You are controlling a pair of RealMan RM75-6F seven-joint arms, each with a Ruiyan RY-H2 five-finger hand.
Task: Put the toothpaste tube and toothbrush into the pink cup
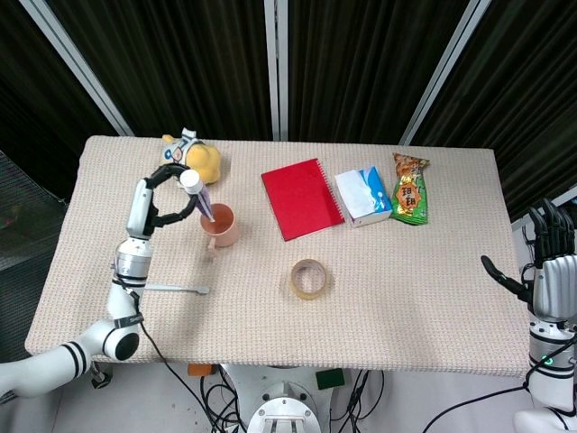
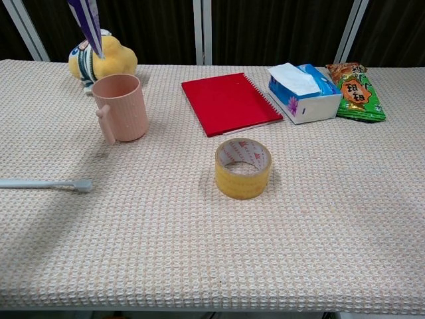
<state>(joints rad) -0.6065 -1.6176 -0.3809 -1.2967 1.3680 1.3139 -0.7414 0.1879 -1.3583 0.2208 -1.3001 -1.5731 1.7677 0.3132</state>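
The pink cup (image 1: 221,225) stands upright left of the table's middle, its handle toward the front. My left hand (image 1: 141,206) holds the toothpaste tube (image 1: 204,200) by its white-capped end, the flat purple end pointing down just over the cup's rim. The chest view shows only the tube's lower end (image 2: 88,25) hanging above the cup (image 2: 121,107); the hand is out of that frame. The pale toothbrush (image 1: 176,289) lies flat on the table in front of the cup, also seen at the left edge as toothbrush (image 2: 46,184). My right hand (image 1: 550,271) is open, off the table's right edge.
A yellow plush toy (image 1: 191,160) sits just behind the cup. A red notebook (image 1: 302,198), tissue box (image 1: 362,196) and green snack packet (image 1: 410,189) line the back right. A roll of yellow tape (image 1: 308,278) stands in the middle.
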